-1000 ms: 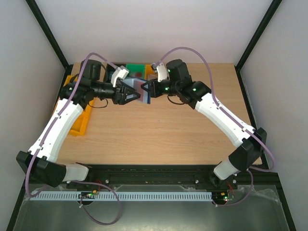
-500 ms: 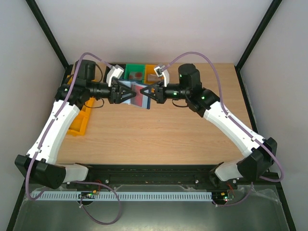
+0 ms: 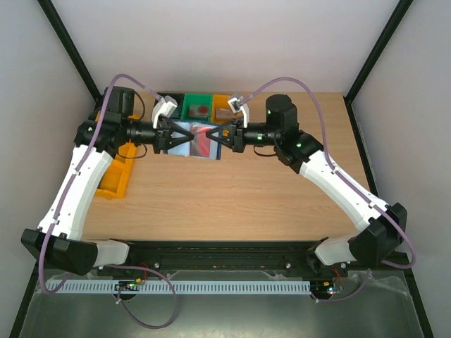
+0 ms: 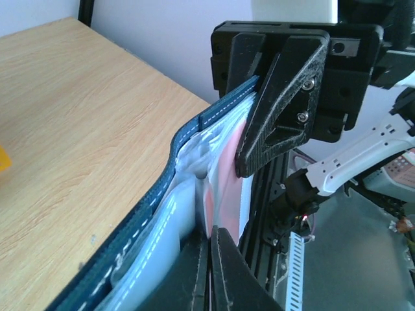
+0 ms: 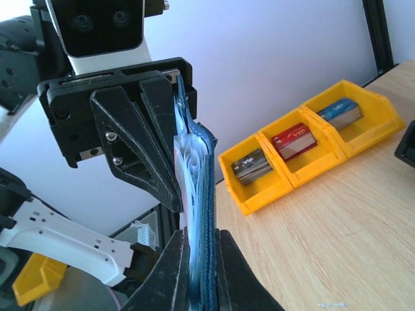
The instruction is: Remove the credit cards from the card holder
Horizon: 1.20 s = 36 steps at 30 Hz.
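Note:
The navy card holder (image 3: pixel 184 131) hangs above the table at the back centre, held between both grippers. My right gripper (image 3: pixel 213 134) (image 5: pixel 198 272) is shut on its blue stitched edge (image 5: pixel 206 194), the pale pockets fanned beside it. In the left wrist view the holder's navy cover (image 4: pixel 165 184) curves away to the left. A reddish-pink credit card (image 4: pixel 228 172) (image 3: pixel 204 140) stands in its inner pocket. My left gripper (image 4: pixel 210 262) (image 3: pixel 189 135) is shut on that card's near edge. Other cards in the pockets are hidden.
A row of yellow bins (image 5: pixel 295 170) holds stacks of cards: dark (image 5: pixel 249 163), red (image 5: pixel 293 139) and blue (image 5: pixel 340 111). A green bin (image 3: pixel 197 107) and a yellow bin (image 3: pixel 224 105) sit behind the grippers. Another yellow bin (image 3: pixel 116 177) lies under the left arm.
The left gripper's jaws have closed on the pink card. That gripper has shifted a little to the left, and the holder now lies spread wider between the grippers.

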Available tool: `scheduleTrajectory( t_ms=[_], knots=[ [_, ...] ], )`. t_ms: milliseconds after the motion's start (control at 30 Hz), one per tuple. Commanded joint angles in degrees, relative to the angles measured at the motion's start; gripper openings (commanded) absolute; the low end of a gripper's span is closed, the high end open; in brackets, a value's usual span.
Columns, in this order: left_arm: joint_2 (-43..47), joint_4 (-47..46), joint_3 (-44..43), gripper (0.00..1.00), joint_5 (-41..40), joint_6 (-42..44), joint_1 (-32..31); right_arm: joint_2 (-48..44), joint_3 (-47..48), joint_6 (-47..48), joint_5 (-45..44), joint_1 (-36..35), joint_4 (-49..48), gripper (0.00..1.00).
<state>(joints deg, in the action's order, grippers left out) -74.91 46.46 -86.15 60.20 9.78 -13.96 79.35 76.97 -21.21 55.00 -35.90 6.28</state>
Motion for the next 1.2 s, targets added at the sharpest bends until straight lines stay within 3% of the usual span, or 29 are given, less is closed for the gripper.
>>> scheduleTrajectory(
  t_ms=[0, 133, 467, 600, 867, 1033, 1167],
  knots=[
    [1.39, -0.42, 0.03, 0.02, 7.76, 0.93, 0.6, -2.11, -2.72, -0.49, 3.76, -0.51, -9.93, 0.1],
    [1.26, -1.79, 0.45, 0.02, 7.39, -0.64, 0.95, -1.66, -3.8, -1.92, 7.5, -0.49, -11.54, 0.35],
    [1.67, -1.41, 0.26, 0.02, 6.53, 0.02, 2.27, -4.67, -4.89, 7.94, 5.88, 0.84, -0.94, 0.52],
    [1.62, 0.33, -0.5, 0.02, 7.9, 2.36, 2.27, -4.05, -3.87, 8.6, 2.88, 2.37, 2.83, 0.4],
    [1.88, 2.92, -1.09, 0.02, 8.64, 5.96, 2.27, -4.0, -3.64, 10.27, 5.46, 2.41, 3.24, 0.14],
    [1.22, 3.21, -1.3, 0.02, 7.35, 6.41, 0.65, -3.63, -3.73, 7.96, 3.25, 2.41, 1.5, 0.12],
    [0.27, 4.1, -1.87, 0.02, 7.24, 7.7, -1.68, -3.26, -5.71, 2.44, 4.07, 2.2, -5.36, 0.15]
  ],
)
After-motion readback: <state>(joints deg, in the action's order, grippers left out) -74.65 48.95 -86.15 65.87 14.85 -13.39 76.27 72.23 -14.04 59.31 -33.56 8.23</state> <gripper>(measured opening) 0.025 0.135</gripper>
